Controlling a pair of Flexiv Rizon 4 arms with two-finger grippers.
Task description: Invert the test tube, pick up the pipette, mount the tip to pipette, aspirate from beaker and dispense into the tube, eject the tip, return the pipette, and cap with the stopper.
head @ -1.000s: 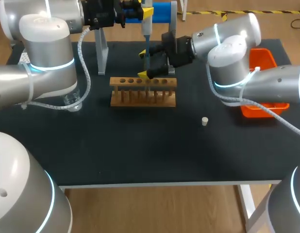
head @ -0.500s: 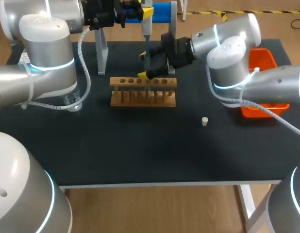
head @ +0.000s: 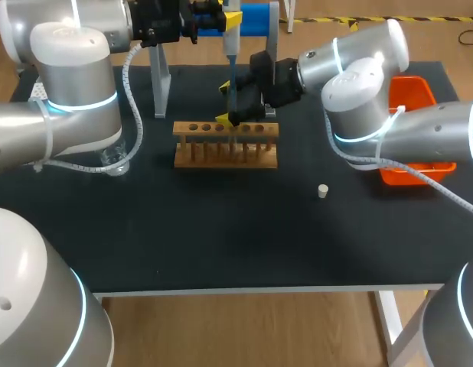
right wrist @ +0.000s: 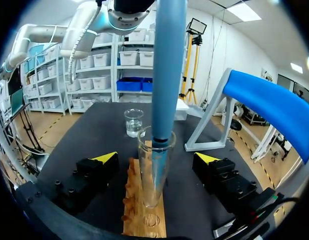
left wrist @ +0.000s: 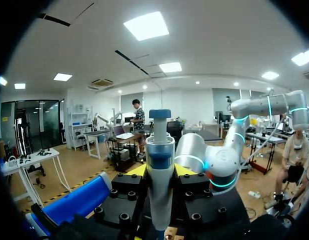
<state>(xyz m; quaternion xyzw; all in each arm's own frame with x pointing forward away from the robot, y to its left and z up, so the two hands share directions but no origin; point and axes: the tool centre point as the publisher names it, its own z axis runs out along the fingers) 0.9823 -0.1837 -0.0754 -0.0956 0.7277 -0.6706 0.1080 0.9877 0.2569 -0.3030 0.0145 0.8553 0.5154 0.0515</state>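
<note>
- The step now looks like squirting the liquid into the test tube (right wrist: 155,172). The tube stands upright at the wooden rack (right wrist: 143,212). The pipette (right wrist: 167,65) pokes down into its open top.
- The left claw (left wrist: 160,171) is squeezed tight on the pipette.
- The right claw (right wrist: 154,159) has its fingers apart, one on each side of the tube. They do not touch it.
- To do this well, I think the pipette should be straight and in the middle of the tube. Then no drops land on the rim. Press slowly.
- The right claw should not bump the tube.
- The right wrist view shows the tip inside the glass, and the beaker (right wrist: 134,121) past the rack. The head view does not show that well.
- Only the head view shows the stopper (head: 323,191). It lies alone on the table (head: 221,245), well apart from the rack.
</note>
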